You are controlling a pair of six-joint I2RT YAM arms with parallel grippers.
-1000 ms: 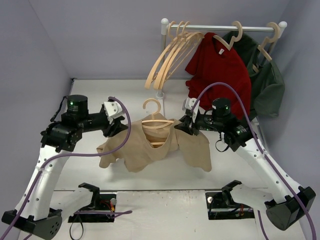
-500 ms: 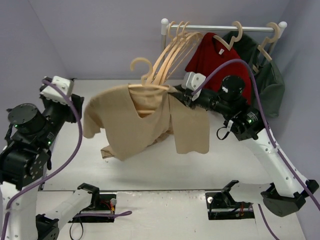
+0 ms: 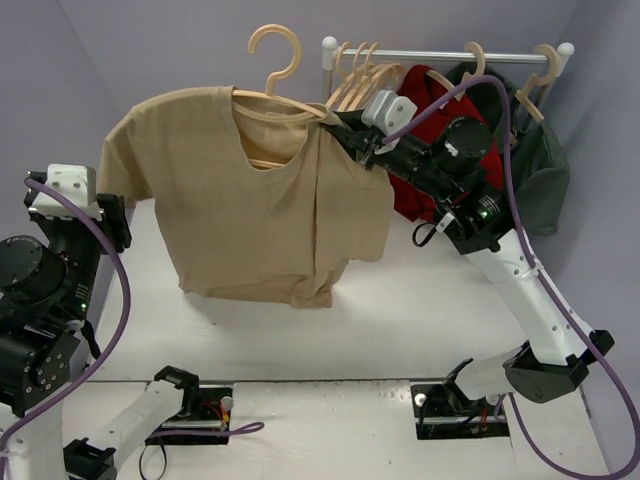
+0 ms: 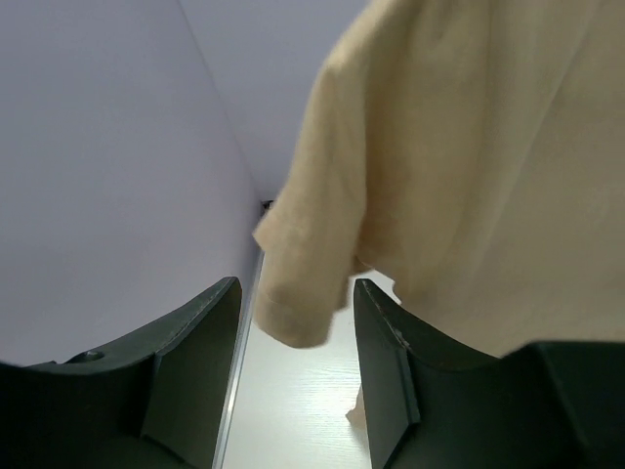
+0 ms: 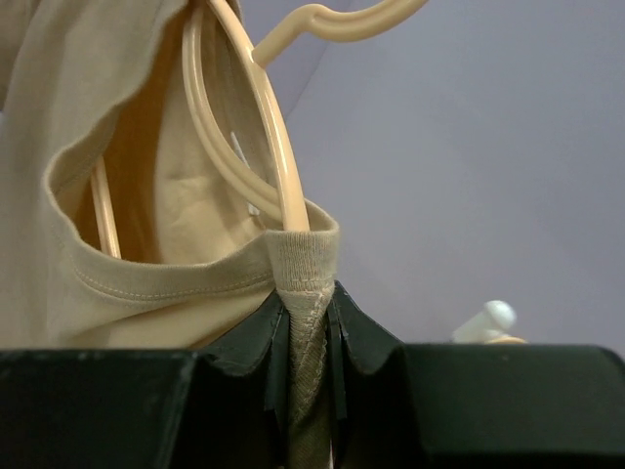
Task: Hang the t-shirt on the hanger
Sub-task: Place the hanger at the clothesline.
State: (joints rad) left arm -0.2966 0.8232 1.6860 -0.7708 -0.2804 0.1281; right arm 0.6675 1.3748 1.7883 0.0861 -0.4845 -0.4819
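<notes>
Clamped in right hand [image 5: 306, 303]: shirt [image 3: 250, 200] shoulder with hanger [image 3: 275, 45] arm inside, raised off bench [image 3: 420, 300]. Left hand [image 4: 295, 293] apart, empty, sleeve dangling just ahead.

The t-shirt [image 3: 250, 200] is hung on the hanger [image 3: 275, 55] above the table [image 3: 400, 320], left of the rail [image 3: 440, 55] at the back. Its rail-side shoulder is pinched in the right pincer [image 3: 345, 135]; the left pincer [image 4: 298, 303] is set apart, below the far sleeve.

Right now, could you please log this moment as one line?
right claw: shut on t-shirt | left claw: open | t-shirt: on hanger, aloft
</notes>
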